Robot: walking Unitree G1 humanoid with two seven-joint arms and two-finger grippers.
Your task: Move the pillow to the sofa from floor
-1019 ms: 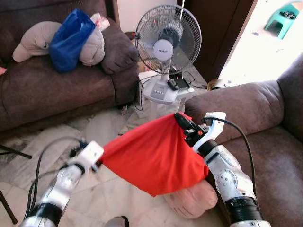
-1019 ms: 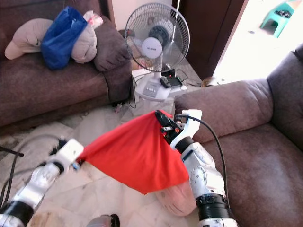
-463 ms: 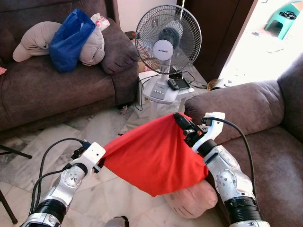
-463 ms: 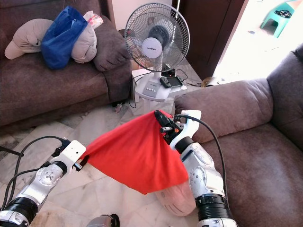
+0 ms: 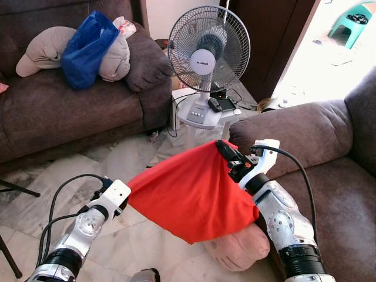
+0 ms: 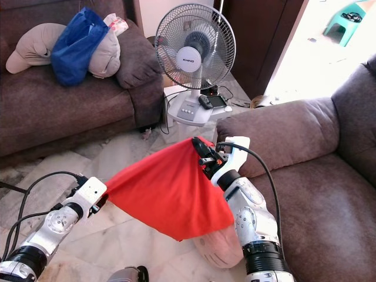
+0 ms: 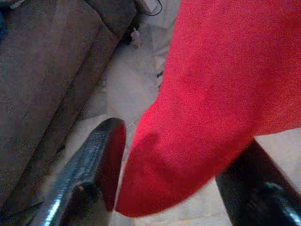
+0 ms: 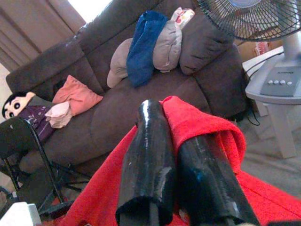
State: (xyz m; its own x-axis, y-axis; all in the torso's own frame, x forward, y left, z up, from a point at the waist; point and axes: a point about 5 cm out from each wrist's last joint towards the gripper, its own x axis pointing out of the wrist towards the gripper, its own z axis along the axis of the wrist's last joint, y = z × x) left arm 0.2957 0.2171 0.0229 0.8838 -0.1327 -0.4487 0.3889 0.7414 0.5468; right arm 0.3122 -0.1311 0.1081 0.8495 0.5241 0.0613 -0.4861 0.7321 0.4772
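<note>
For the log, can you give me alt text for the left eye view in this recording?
A red cloth hangs stretched above the tiled floor, one corner pinched by the right gripper and another between the left gripper's open fingers. Behind stand a white fan and a brown sofa holding a blue bag; another sofa sits at right.

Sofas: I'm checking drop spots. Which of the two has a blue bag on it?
The far sofa on the robot's left, beyond the fan, carries the blue bag; the sofa by the right arm doesn't.
</note>
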